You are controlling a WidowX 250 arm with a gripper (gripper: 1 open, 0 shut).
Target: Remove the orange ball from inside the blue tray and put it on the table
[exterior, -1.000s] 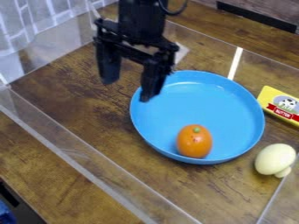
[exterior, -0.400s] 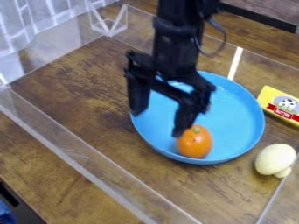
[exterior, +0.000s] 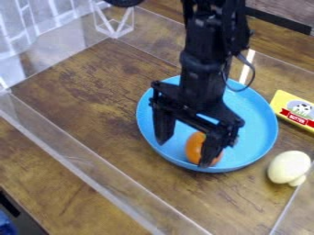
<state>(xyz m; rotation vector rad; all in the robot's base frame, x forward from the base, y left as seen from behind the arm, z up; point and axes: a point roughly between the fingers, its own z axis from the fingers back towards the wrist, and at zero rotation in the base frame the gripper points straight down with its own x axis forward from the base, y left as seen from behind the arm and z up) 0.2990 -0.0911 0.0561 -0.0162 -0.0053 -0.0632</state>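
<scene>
Straddling the ball (exterior: 196, 149) inside the tray (exterior: 255, 121), the gripper (exterior: 194, 150) is seen with fingers (exterior: 163, 139) spread wide, nothing gripped; ball's stem direction is hidden.

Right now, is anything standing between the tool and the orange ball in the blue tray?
Nothing visible does. The open tool straddles the orange ball inside the blue tray, one finger on each side. I cannot tell if they touch it.

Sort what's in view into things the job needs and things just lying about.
Job:
orange ball
blue tray
table
hand, open around the ball

Lying about:
pale egg-shaped object
yellow packet
</scene>
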